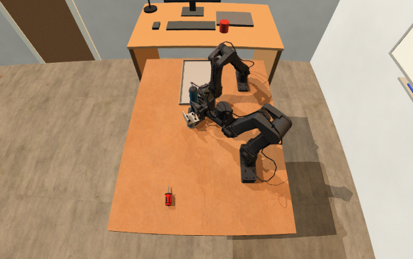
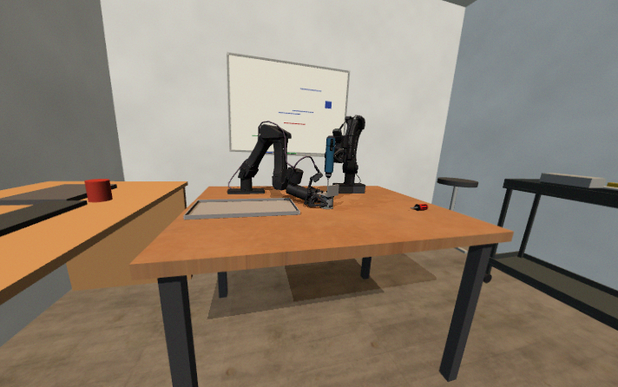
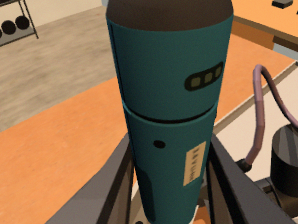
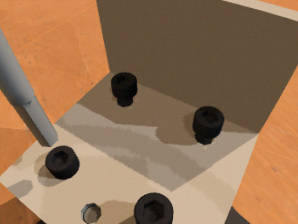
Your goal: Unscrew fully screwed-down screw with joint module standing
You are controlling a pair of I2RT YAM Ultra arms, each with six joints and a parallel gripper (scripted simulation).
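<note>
Orange wooden bench (image 1: 158, 152) (image 2: 255, 237) bore the pale metal bracket (image 1: 192, 118) (image 2: 333, 190) (image 4: 200, 60) below the left fingers (image 1: 199, 97) (image 2: 335, 152), which pinched the dark-blue electric screwdriver (image 1: 193, 93) (image 2: 329, 154) (image 3: 167, 90) upright, presumably for pressing; whether right fingers (image 1: 199, 115) (image 2: 324, 200) gripped, I couldn't tell.

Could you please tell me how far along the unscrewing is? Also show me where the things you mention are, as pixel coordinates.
Done: the bracket (image 1: 191, 117) (image 2: 333, 190) (image 4: 200, 65) is in place; the two screws nearest its upright plate stand proud. In hand: the left end effector (image 1: 195, 105) (image 2: 334, 154) (image 3: 169, 138) holds the electric screwdriver (image 1: 193, 93) (image 2: 329, 154) (image 3: 167, 95) (image 4: 15, 75), tip near a low-looking screw (image 4: 62, 162). Left: apparently loosening that, then letting go and moving clear.
</note>
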